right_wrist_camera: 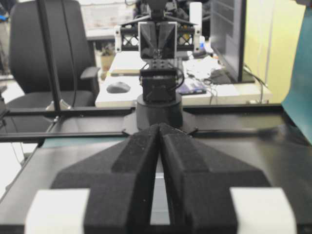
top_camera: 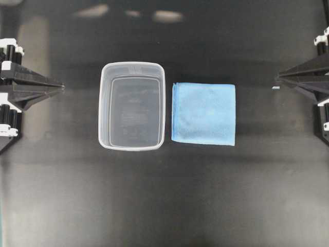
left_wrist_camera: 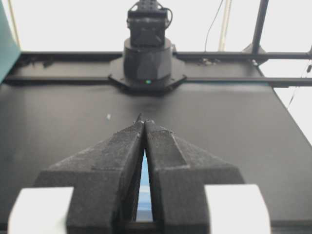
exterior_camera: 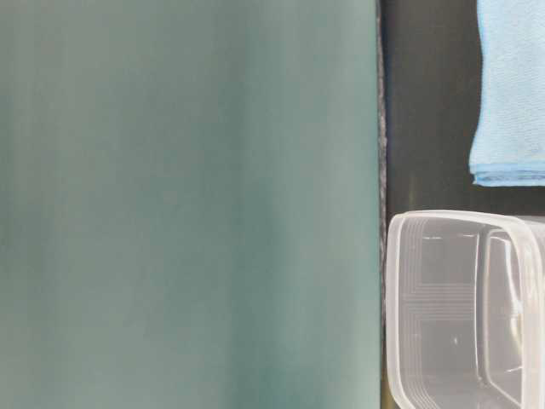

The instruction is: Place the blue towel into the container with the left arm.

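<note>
Nothing gripped yet: left fingers (top_camera: 60,87) pressed together at the left edge of the overhead view, right fingers (top_camera: 277,80) likewise pressed together at the right edge, both well apart from the things in the middle. Blue towel (top_camera: 204,113) lying folded flat on the black desk (top_camera: 164,195), just beside the right wall of the clear container (top_camera: 131,105), with a narrow dark gap between them. Probably best done by spreading the left fingers first, carrying them over the container rather than through it, coming down on the towel's near edge or middle, pinching several layers at once, lifting until the cloth clears the rim, then letting go over the middle of the tub. Risk as judged: catching only the top layer so the cloth unfolds and drapes over the rim, or knocking the light tub on the way across. Overhead view giving the whole layout and both arms; table-level view mostly blocked by a teal panel (exterior_camera: 187,204), yet showing the towel's stacked hems (exterior_camera: 508,177) and the tub's depth (exterior_camera: 464,311) close up. Wrist views confirming the closed fingers (left_wrist_camera: 145,121) (right_wrist_camera: 159,126) but showing little of the cloth or tub.
</note>
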